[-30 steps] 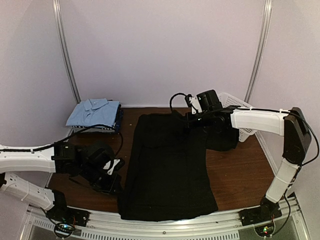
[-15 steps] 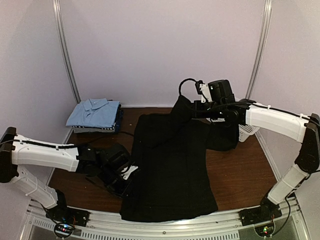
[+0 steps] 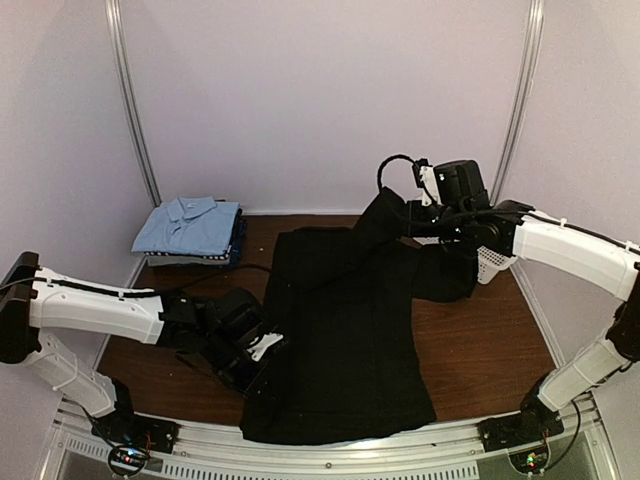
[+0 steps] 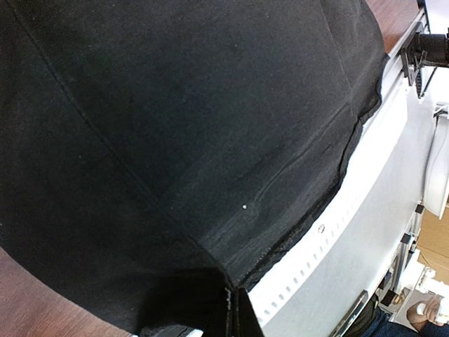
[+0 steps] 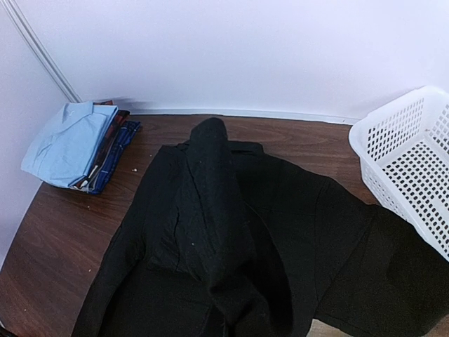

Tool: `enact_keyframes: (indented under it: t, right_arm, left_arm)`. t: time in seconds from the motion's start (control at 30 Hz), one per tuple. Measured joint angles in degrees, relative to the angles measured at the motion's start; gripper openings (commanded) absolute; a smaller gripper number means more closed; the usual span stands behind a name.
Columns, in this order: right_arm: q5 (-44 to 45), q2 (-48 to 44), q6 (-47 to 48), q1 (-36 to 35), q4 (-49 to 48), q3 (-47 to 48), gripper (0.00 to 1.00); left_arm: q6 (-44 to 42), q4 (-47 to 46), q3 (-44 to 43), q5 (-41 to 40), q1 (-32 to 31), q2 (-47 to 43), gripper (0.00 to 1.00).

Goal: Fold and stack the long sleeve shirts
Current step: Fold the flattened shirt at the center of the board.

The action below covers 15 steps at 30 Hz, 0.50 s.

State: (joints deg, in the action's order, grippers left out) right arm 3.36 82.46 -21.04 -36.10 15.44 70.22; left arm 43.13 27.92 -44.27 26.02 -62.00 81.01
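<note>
Since a second ago, the right gripper, jaws shut on a raised length of the black long sleeve shirt, has climbed away from the folded shirt stack, while the left gripper, jaws shut on the hem edge nearest that stack, has edged away from it too. Keep the hem pinned, carry the raised fabric over the body lying flat beside the stack, and release only once no ridge remains.
</note>
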Motion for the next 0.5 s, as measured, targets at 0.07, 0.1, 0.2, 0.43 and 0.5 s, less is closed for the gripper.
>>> enact_keyframes:
  t: [0.07,0.1,0.2,0.43,0.5]
  right_arm:
    - [0.61,-0.17,0.11,0.00,0.37,0.00,0.00]
    - [0.76,-0.17,0.17,0.00,0.48,0.00,0.00]
    - [0.76,-0.15,0.28,0.00,0.92,0.00,0.00]
    - [1.05,-0.17,0.39,0.00,1.25,0.00,0.00]
    - [1.36,-0.17,0.79,0.00,1.57,0.00,0.00]
  left_arm:
    - [-0.35,-0.13,0.00,0.26,0.02,0.07,0.00]
    - [-0.52,-0.28,0.00,0.48,0.00,0.11,0.00]
    - [-0.92,-0.87,0.00,0.98,0.02,0.44,0.00]
    - [-1.75,-0.96,0.00,2.08,0.00,0.74,0.00]
    - [-1.86,-1.05,0.00,2.27,0.00,0.85,0.00]
